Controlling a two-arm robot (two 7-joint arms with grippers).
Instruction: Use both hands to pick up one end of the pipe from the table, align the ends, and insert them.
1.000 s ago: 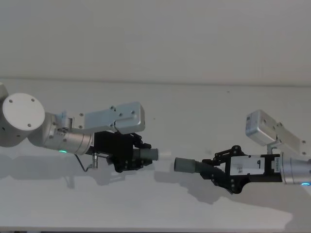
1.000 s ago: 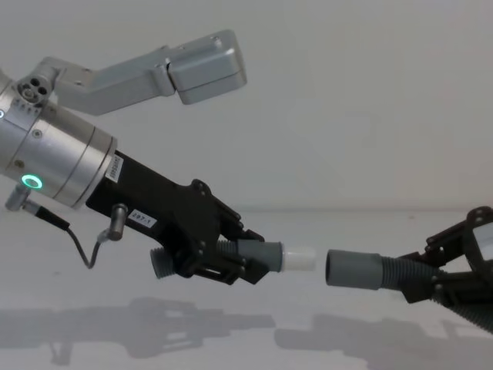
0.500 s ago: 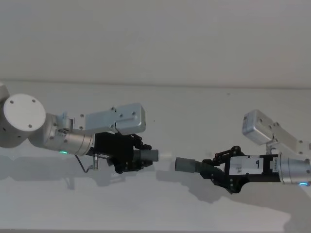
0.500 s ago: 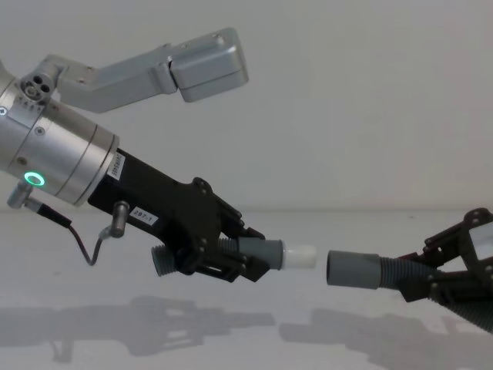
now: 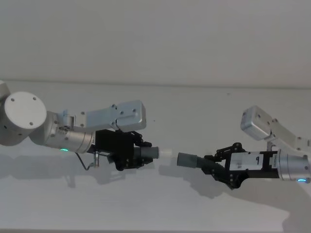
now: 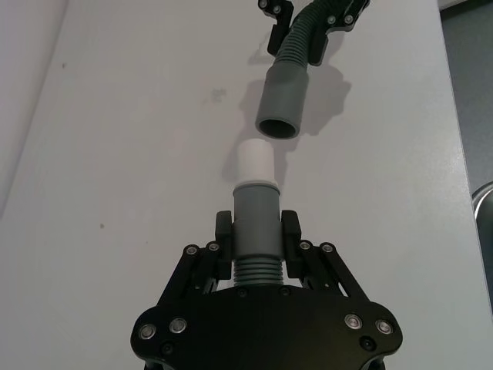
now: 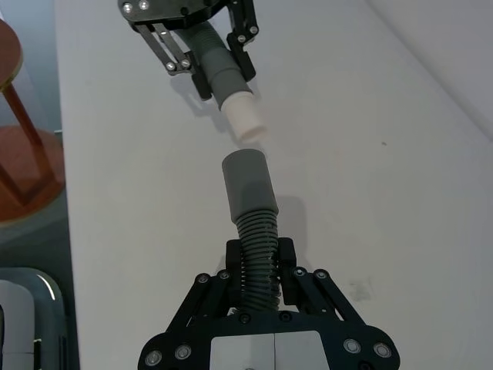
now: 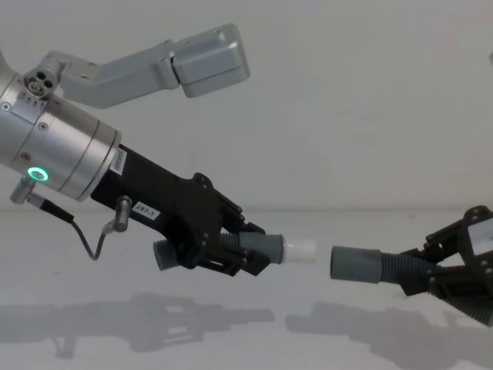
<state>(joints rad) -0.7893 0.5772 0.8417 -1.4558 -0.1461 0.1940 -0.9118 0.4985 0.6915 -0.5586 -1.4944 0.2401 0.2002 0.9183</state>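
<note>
Holding two hose pieces apart above the table (image 5: 160,204).
Left gripper (image 8: 250,254) clamps white-tipped piece (image 8: 277,249); right gripper (image 8: 431,274) clamps socket piece (image 8: 370,264); ends near, not touching.

right gripper (image 5: 219,168) | moved right | socket cuff (image 5: 187,160) levelled

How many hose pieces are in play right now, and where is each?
2. The spigot-tipped hose piece is held in the left gripper; the socket-cuffed hose piece is in the right gripper, facing it across a small gap.

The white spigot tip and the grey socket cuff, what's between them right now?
Nothing: in the chest view a bare gap separates the white spigot tip from the grey socket cuff, with plain table behind.
</note>
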